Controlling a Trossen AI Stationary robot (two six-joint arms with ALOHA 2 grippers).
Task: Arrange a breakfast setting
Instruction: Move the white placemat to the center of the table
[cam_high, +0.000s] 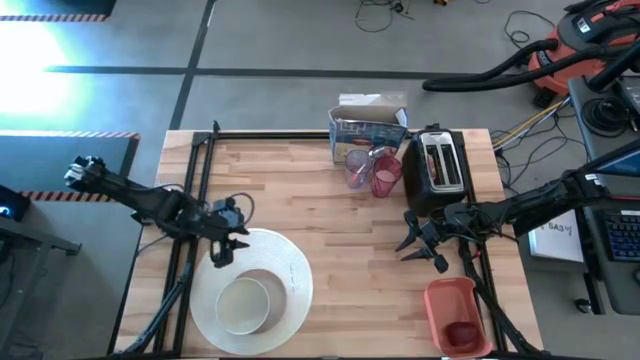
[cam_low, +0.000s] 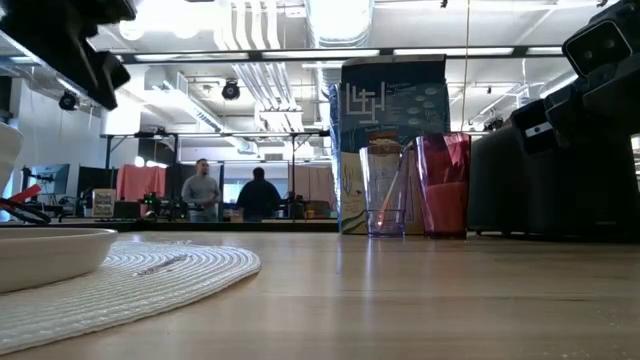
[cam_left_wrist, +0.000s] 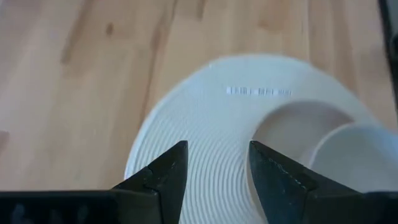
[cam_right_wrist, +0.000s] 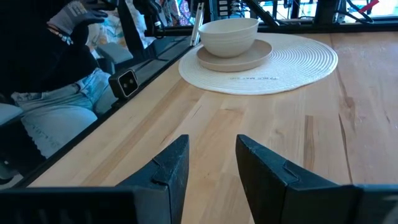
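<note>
A small white bowl sits on a white plate, which lies on a round white woven mat at the table's near left. My left gripper is open and empty just above the mat's far left edge. My right gripper is open and empty over bare wood, in front of the black toaster. A translucent pink cup stands beside a clear cup at the far middle. A dark red fruit lies in the orange-red tray. No toast slice shows.
A blue cereal box stands behind the cups at the table's far edge. The tray sits at the near right corner. Bare wood lies between the mat and my right gripper. A person shows beside the table; people stand far off.
</note>
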